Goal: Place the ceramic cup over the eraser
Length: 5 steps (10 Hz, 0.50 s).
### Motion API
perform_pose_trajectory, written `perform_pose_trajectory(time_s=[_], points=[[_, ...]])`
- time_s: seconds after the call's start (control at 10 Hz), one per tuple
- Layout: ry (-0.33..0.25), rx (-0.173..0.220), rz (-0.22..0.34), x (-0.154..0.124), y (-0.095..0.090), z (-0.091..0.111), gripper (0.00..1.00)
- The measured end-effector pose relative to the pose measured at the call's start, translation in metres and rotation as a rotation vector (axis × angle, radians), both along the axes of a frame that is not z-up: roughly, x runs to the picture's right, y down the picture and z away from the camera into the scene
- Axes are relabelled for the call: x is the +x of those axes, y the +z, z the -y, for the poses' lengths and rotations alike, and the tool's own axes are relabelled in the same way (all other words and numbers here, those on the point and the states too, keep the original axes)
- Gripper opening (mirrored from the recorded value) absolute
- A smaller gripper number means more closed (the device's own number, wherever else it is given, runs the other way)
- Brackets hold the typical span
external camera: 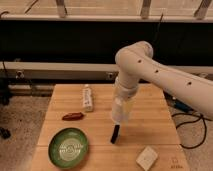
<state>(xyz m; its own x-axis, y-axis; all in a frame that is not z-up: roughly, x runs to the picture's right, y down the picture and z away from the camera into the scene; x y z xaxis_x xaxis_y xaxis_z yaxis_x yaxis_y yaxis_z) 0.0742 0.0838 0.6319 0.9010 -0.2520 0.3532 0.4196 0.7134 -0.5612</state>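
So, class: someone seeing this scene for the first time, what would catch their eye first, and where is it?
The big white robot arm reaching in from the right dominates, its pincer carrying the ceramic cup high over the wooden table, well above the black eraser. Next comes the green plate at the front left corner.
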Motion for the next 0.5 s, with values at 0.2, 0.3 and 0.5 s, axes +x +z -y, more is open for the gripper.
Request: perform_pose_trajectory(time_s=[0.2,0.3,0.5], points=[[-0.004,0.010,0.009,-0.005,-0.014,-0.013,0.00],[-0.004,0.014,0.014,-0.006,-0.018,-0.016,0.00],[-0.008,0.016,0.027,-0.010,-0.022,-0.023,0.00]])
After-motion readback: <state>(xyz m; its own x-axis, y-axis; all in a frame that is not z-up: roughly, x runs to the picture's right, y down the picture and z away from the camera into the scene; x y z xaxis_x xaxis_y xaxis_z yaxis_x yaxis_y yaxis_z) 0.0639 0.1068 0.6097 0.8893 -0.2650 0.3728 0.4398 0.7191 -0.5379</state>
